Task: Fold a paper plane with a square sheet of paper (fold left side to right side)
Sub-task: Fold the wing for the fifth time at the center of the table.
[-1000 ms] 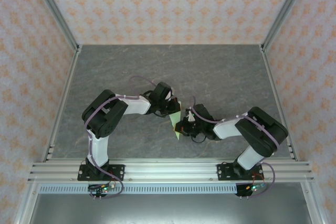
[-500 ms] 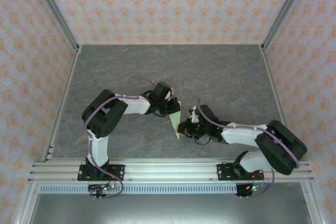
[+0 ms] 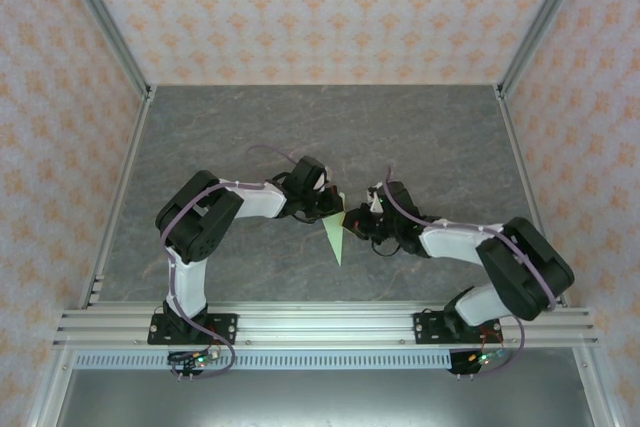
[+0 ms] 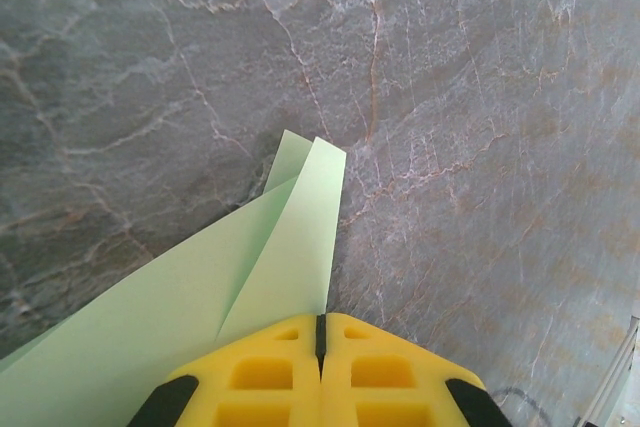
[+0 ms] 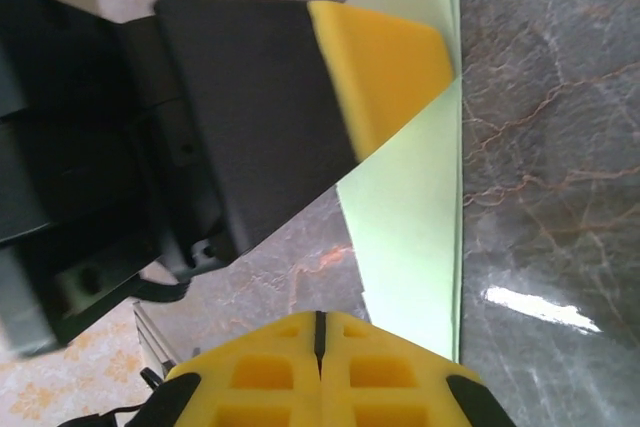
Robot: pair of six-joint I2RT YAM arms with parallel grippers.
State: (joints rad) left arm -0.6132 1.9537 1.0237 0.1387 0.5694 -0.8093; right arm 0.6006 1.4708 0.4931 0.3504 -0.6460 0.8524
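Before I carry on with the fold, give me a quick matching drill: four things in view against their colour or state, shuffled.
Things:
1. folded paper
2. table
3. left gripper
4. walls

Colour or state:
A. grey, marbled
B. shut, yellow fingertips
C. pale with an orange floral pattern
D. pale green, tapering to a point

Pairs: 1-D, 2-A, 3-B, 4-C

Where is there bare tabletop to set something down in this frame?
The far half of the grey marbled table, between the arms and the back wall, is bare. Crowded at the middle: the left tool and right tool meet, shut, over the pale green pointed sheet of paper.
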